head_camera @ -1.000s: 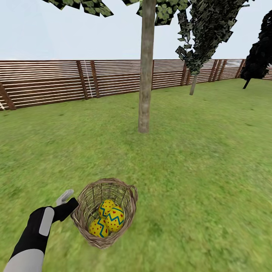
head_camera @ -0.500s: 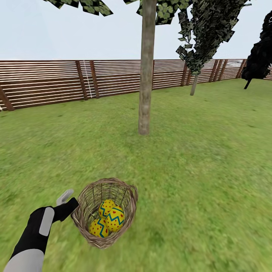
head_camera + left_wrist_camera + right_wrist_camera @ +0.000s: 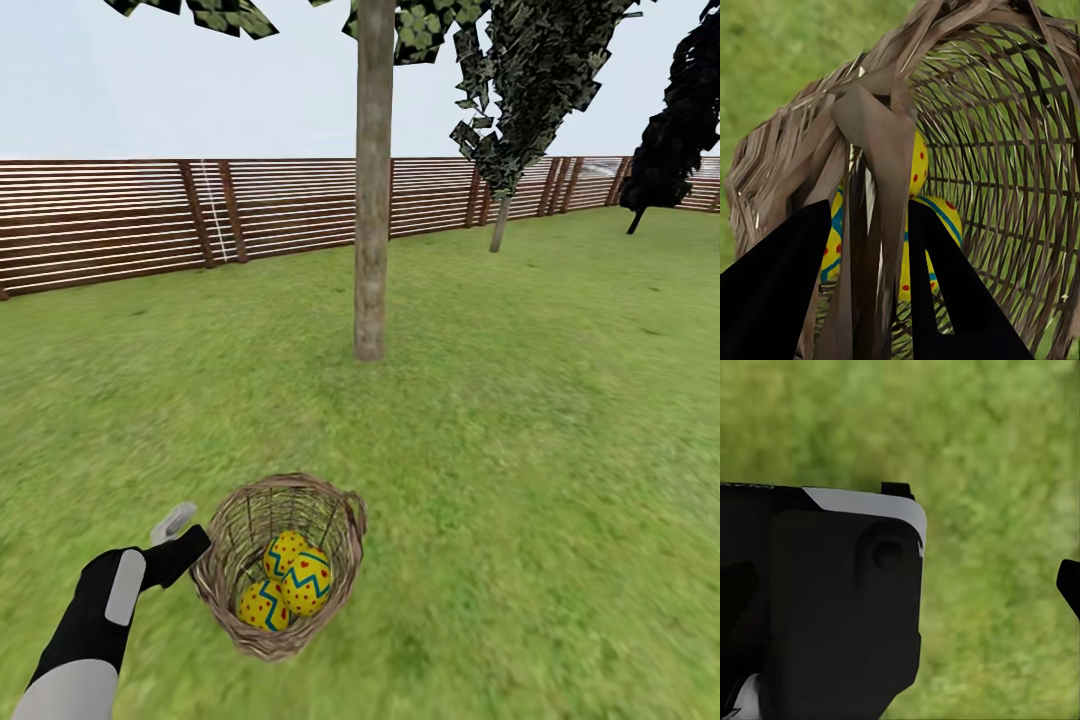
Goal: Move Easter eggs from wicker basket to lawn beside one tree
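1. Spill risk first: my left pincer (image 3: 870, 247) grips the wicker basket (image 3: 280, 560) at one rim handle only, and the basket hangs tilted with its mouth turned up and toward me. A jolt of the base could, I judge, roll the eggs out short of the tree.
2. Slip risk: the hold is on a thin strip of weave. If it twists between my fingers (image 3: 776, 292), the basket could swing or drop onto the lawn (image 3: 520, 480).
3. Eggs: all three Easter eggs (image 3: 285, 585) sit low in the basket, touching each other. None is on the grass yet.
4. Left pincer: clenched on the basket's rim handle, one finger on either side of it, narrow gap, nothing else touched.
5. Right pincer (image 3: 1069, 585): over bare grass, fingertips far apart at the frame edges; it looks open.
6. Tree (image 3: 370, 250): bare trunk ahead, well apart from the basket, fence (image 3: 120, 215) behind it.
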{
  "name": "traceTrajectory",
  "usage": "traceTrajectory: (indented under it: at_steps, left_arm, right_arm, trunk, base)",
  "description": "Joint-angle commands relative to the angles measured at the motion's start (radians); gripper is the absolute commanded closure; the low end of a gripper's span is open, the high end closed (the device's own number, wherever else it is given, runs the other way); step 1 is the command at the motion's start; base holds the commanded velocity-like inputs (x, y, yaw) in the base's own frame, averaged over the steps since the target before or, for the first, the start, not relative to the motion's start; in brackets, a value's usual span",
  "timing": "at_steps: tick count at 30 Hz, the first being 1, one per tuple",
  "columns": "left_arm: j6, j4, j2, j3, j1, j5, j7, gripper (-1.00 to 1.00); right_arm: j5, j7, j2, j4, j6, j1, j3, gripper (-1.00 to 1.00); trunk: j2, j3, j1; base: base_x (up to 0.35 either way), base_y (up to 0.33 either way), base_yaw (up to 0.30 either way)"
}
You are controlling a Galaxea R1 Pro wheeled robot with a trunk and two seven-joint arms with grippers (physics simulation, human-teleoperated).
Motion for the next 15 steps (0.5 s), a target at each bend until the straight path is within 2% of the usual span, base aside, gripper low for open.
traceTrajectory:
  at_steps: [1, 6, 15]
  left_arm:
    - [0.004, 0.005, 0.0, 0.004, -0.002, 0.002, -0.008, 1.0]
    - [0.004, 0.01, 0.0, 0.004, -0.002, 0.003, -0.009, 1.0]
    - [0.003, 0.011, 0.001, 0.004, -0.002, 0.003, -0.009, 1.0]
  right_arm:
    - [0.008, -0.005, 0.0, 0.004, -0.005, -0.002, 0.0, -1.0]
    - [0.009, -0.005, 0.0, 0.005, -0.005, -0.002, 0.0, -1.0]
    - [0.016, -0.005, -0.002, 0.005, -0.004, -0.002, 0.0, -1.0]
  trunk:
    - [-0.002, -0.002, 0.001]
    - [-0.002, 0.0, 0.001]
    - [-0.002, 0.001, 0.001]
  base:
    - [0.217, 0.0, -0.041]
    - [0.217, 0.0, -0.227]
    - [0.217, 0.0, -0.014]
